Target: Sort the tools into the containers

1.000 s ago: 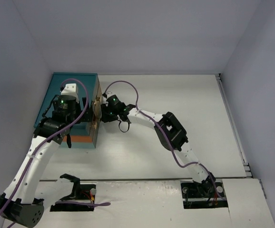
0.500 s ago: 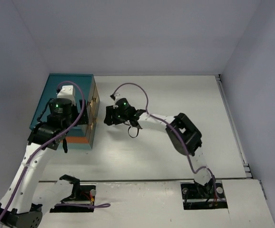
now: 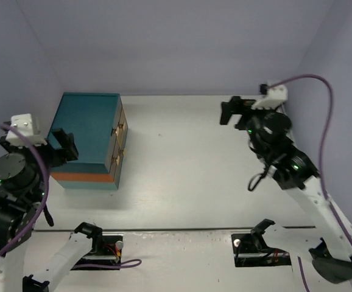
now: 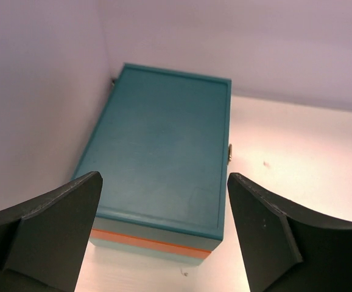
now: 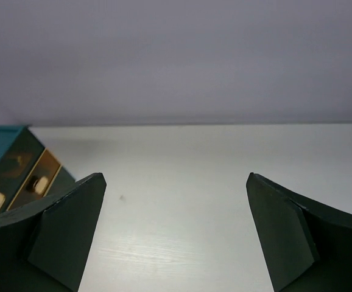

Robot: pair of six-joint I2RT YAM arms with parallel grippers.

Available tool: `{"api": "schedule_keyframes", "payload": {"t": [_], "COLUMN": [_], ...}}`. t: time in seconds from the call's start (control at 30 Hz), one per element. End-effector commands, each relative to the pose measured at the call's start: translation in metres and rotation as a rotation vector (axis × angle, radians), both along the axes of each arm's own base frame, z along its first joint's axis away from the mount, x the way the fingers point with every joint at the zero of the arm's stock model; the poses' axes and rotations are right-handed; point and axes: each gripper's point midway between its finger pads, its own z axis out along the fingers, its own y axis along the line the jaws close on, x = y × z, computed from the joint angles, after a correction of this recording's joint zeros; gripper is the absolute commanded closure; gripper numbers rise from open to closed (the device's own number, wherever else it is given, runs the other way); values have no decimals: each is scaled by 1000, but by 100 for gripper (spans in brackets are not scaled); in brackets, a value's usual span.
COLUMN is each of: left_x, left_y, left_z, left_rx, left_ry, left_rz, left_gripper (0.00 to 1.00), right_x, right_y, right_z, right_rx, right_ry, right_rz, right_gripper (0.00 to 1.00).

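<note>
Hovering empty and gaping: left gripper (image 4: 164, 179) above the teal chest (image 3: 84, 137), right gripper (image 5: 176, 177) far right. Drawers (image 3: 117, 146) are sitting shut, no tools showing; sorting seemingly done.

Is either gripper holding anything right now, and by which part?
Nothing is held. The left gripper and right gripper are both open and empty.
</note>
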Motion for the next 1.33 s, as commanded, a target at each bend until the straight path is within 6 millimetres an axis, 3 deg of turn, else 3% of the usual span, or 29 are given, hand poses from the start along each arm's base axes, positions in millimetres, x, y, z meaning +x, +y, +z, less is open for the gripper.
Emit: {"api": "schedule_keyframes", "payload": {"t": [0.0,0.17,0.33,0.43,0.63,0.73,1.13,1.3], "left_x": [-25,-61,-90,-103,-103,-100,-92,-89], "left_y": [26,55,76,82,84,81,72,65], "left_z": [12,-13,-46,-55,-66,-67,-72,-73], "left_rx": [50,93,122,112,130,95,68,41], "left_ry": [-54,0,85,95,121,117,147,147], "left_rz": [87,198,280,303,314,318,290,261], "left_gripper": [19,19,19,19,19,19,19,19], "right_x": [-49,-118,-147,-153,-147,-141,-116,-115], "right_y": [-84,-153,-179,-185,-150,-142,-137,-138], "right_z": [-3,15,3,-4,-11,-13,-18,-15], "right_rx": [-120,-20,-7,-5,-30,-46,-102,-101], "right_ry": [2,-92,-124,-127,-120,-105,-31,-35], "right_rz": [-238,-372,-410,-414,-224,-200,-277,-288], "right_gripper": [0,0,0,0,0,0,0,0]}}
